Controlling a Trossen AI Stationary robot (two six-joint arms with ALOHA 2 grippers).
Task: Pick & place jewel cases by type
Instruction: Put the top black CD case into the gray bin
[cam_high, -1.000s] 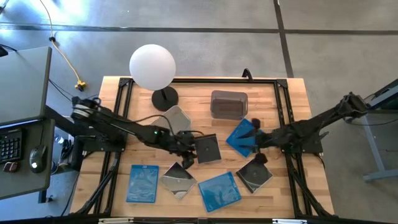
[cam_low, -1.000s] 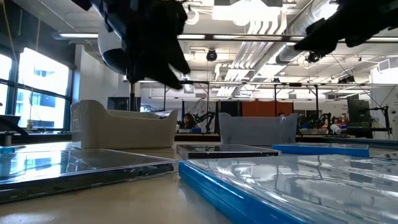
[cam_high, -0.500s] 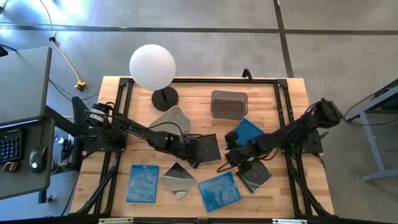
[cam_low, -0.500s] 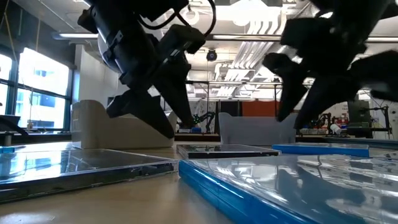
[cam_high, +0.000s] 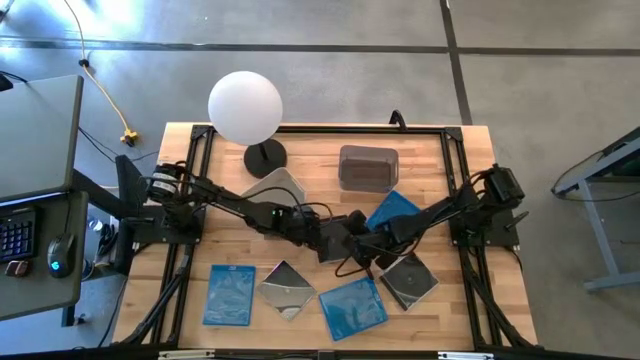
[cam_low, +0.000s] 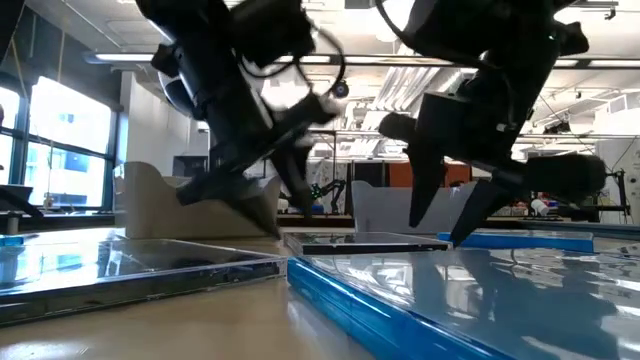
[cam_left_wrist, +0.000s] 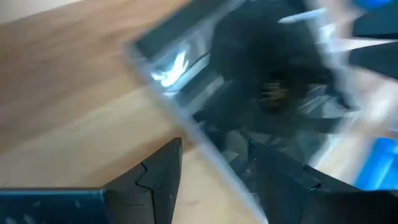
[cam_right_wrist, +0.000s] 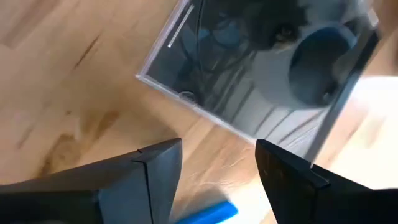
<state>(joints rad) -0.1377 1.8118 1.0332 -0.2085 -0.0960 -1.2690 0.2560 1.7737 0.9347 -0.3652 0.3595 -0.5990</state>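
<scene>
From above: a wooden table (cam_high: 470, 160) on a grey concrete floor, with a desk with a keyboard off to the left. On the table there's a white globe lamp (cam_high: 245, 108), two grey tubs (cam_high: 367, 167) and six jewel cases. Blue cases sit at front left (cam_high: 229, 295), front middle (cam_high: 352, 306) and right of centre (cam_high: 392, 212). A shiny case (cam_high: 285, 290) and a dark case (cam_high: 410, 281) are along the front. The middle case (cam_high: 337, 238) has both arms meeting over it: left gripper (cam_high: 322, 240) from the left, right gripper (cam_high: 366, 247) from the right.

Low view: an open workshop behind, with ceiling lights and big windows. Both grippers hang spread just above the middle case (cam_low: 360, 241); whether they touch it is hard to tell. The cases up close are cut off.

Left wrist: fingers (cam_left_wrist: 155, 180) apart, nothing between them, the middle case (cam_left_wrist: 249, 106) just ahead, badly blurred.

Right wrist: fingers (cam_right_wrist: 155, 180) wide apart, holding nothing, over bare wood with the middle case (cam_right_wrist: 249, 81) just beyond them. A blue corner (cam_right_wrist: 208, 213) peeks in.
</scene>
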